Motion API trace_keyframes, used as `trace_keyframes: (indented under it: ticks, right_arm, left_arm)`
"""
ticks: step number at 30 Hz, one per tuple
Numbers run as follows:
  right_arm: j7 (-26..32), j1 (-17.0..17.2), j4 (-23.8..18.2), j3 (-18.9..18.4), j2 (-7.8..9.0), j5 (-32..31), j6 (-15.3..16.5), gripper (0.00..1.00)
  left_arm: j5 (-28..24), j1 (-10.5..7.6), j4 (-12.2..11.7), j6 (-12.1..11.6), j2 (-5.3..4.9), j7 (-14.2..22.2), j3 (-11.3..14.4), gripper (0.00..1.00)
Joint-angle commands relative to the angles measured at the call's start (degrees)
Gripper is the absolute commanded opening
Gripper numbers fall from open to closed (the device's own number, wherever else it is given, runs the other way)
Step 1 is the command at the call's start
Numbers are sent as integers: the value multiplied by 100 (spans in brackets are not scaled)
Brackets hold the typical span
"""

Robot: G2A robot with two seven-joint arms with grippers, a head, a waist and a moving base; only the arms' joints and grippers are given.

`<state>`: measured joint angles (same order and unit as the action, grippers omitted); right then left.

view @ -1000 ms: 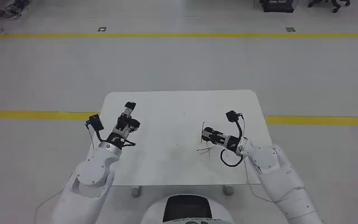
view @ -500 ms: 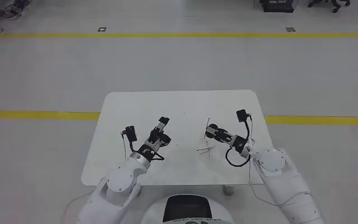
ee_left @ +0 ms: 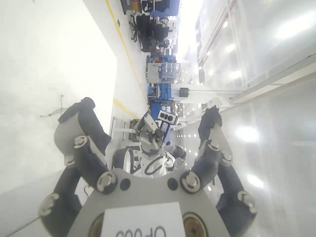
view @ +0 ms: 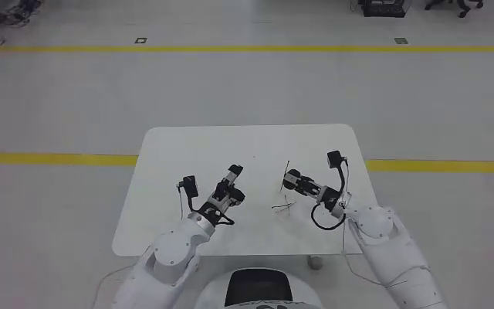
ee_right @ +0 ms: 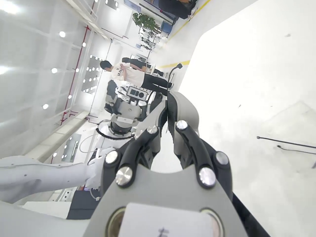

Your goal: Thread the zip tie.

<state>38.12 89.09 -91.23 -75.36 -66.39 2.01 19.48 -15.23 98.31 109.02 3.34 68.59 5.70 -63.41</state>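
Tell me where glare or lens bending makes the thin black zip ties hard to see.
Top view: even light, the thin black zip ties plain on the white table. Left wrist view: glare washes out the table, ties faint. Right wrist view: table edges bend, yet the ties stand out dark.

Table (view: 154,154): both grippers stand over its near half. Left gripper (view: 235,182): over the middle of the table, fingers spread, nothing between them. Right gripper (view: 288,180): to the right of the left gripper and apart from it, the two roughly level. One zip tie (ee_right: 179,65) is clamped between the right gripper's fingers and projects beyond the fingertips toward the table's far edge. Loose zip ties (view: 283,206) lie flat on the table below the right gripper, just to the robot's side of its fingertips and to the right of the left gripper, touching neither tool.
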Motion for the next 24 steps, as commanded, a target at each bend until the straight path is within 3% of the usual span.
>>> trace_keyframes:
  ticks: [1, 5, 20, 24]
  right_arm:
    - [18, 65, -3, -1, -4, 218, 0, 0]
    - [128, 134, 89, -64, -4, 499, 0, 0]
    - [128, 134, 89, -64, -4, 499, 0, 0]
    - [-228, 112, 133, 70, -44, 582, 0, 0]
  left_arm:
    - [-125, -87, -112, -139, 48, 22, 299, 100]
    - [-238, -262, -351, -238, 133, -201, 652, 100]
    - [-238, -262, -351, -238, 133, -201, 652, 100]
    - [-8, -392, -519, -385, 128, 53, 740, 100]
